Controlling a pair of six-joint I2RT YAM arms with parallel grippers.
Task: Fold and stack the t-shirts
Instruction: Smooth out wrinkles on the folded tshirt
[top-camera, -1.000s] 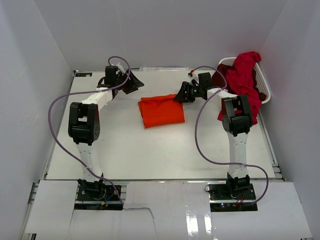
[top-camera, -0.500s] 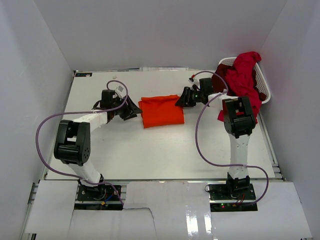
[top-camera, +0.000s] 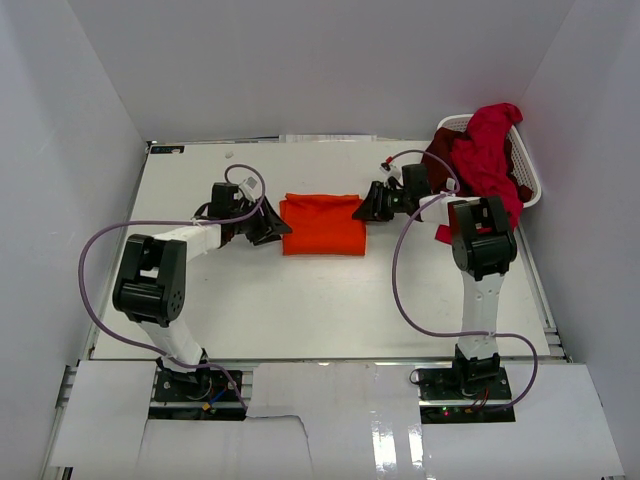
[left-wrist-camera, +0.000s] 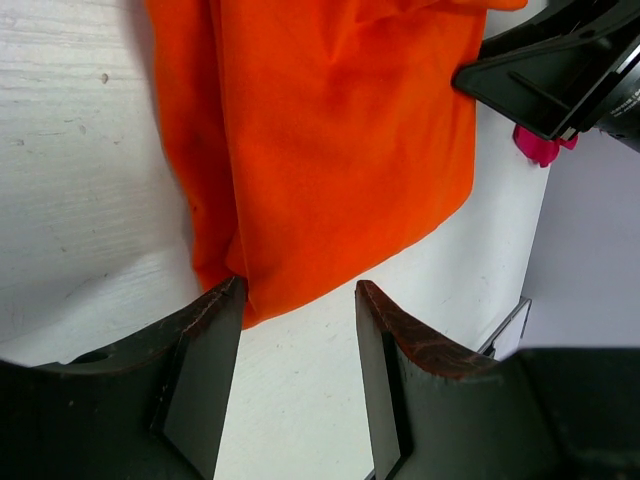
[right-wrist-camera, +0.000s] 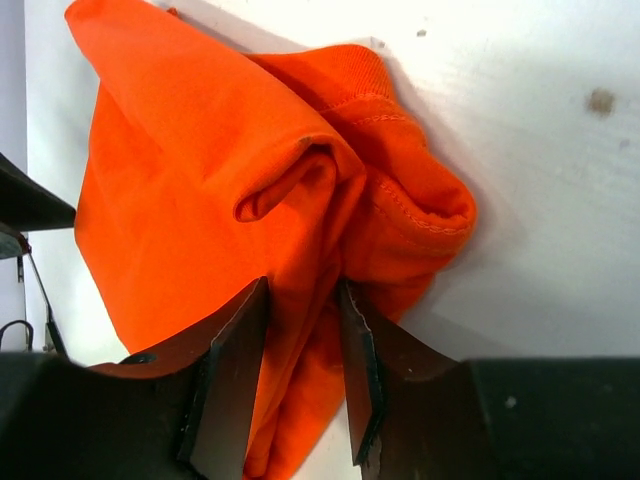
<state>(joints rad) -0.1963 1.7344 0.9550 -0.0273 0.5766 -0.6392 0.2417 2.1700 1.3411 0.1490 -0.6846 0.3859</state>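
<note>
White worktop (top-camera: 300, 300): the right gripper (right-wrist-camera: 303, 295) has its jaws part open around the bunched edge of the orange t-shirt (top-camera: 322, 224); the left gripper (left-wrist-camera: 300, 290), jaws open near a corner, has mostly bare table between them.

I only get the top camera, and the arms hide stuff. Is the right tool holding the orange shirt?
Observer: From the right wrist camera, not yet. A bunched fold of the orange t-shirt lies in the gap in the right tool, but the fingers have not closed on it.
Operator: What about the left tool?
Observer: From the left wrist camera, the left tool is open. Only the shirt's corner reaches one finger, and mostly bare table shows in the gap.
</note>
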